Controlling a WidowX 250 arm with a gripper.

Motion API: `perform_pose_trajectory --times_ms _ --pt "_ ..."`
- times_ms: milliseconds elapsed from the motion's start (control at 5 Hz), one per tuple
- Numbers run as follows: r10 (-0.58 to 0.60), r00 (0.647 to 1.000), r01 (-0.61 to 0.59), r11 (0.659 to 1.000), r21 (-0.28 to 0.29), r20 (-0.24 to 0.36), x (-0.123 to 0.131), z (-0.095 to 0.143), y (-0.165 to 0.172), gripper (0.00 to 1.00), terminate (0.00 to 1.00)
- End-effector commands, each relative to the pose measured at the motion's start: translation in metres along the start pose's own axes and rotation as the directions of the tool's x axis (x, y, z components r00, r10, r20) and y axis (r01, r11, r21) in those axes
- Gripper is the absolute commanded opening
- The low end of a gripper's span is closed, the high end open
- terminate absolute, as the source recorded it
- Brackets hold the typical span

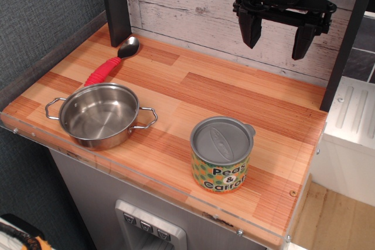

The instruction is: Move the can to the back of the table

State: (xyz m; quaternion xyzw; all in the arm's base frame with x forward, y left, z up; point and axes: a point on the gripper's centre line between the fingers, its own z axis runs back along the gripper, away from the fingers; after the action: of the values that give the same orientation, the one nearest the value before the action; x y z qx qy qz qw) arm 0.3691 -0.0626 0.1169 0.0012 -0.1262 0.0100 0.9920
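— Start at the left: what's lying on the table (pixel 193 95)?

— A spoon (pixel 112 62) with a red handle, bowl end toward the back wall, lying at an angle. Just in front of it sits a steel pot (pixel 99 114), empty, its two wire handles sticking out either side. The spoon's handle end seems to reach the pot's rim, though I can't tell if they touch. Both keep to the left half, so I'd guess they're only bystanders here.

— And the can?

— The can (pixel 221 154) stands upright near the front edge, right of the middle, well apart from the pot. Grey lid up, "Peas & Carrots" label facing us. It's about as far from the back as it could be, so the job looks not yet begun.

— Where's the arm in all this?

— The gripper (pixel 279 34) hangs high at the back right, in front of the pale plank wall, its two black fingers (pixel 250 30) spread wide with nothing between them. It's well above and behind the can, not touching anything.

— Why spread like that?

— My guess: the can is squat and broad, so the jaws need that width to drop around it. The lane from can to back wall is bare wood, which should make the carry simple. The risk I'd watch is a shallow grip on smooth tin, letting it tip.
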Motion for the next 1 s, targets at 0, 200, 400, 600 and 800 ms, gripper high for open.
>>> perform_pose_trajectory --times_ms 0,200,400,600,800 --pt "0.000 1.000 0.000 1.000 0.000 0.000 0.000 0.000 0.000 1.00 0.00" --pt "0.004 1.000 -0.004 1.000 -0.023 -0.006 -0.016 0.013 -0.003 1.00 0.00" --pt "0.000 1.000 0.000 1.000 0.001 -0.030 -0.031 0.023 -0.005 1.00 0.00" --pt "0.016 0.999 -0.015 0.999 0.031 -0.051 -0.053 0.031 -0.008 1.00 0.00" --pt "0.021 0.996 -0.017 0.999 0.047 -0.086 -0.088 0.040 -0.014 1.00 0.00"
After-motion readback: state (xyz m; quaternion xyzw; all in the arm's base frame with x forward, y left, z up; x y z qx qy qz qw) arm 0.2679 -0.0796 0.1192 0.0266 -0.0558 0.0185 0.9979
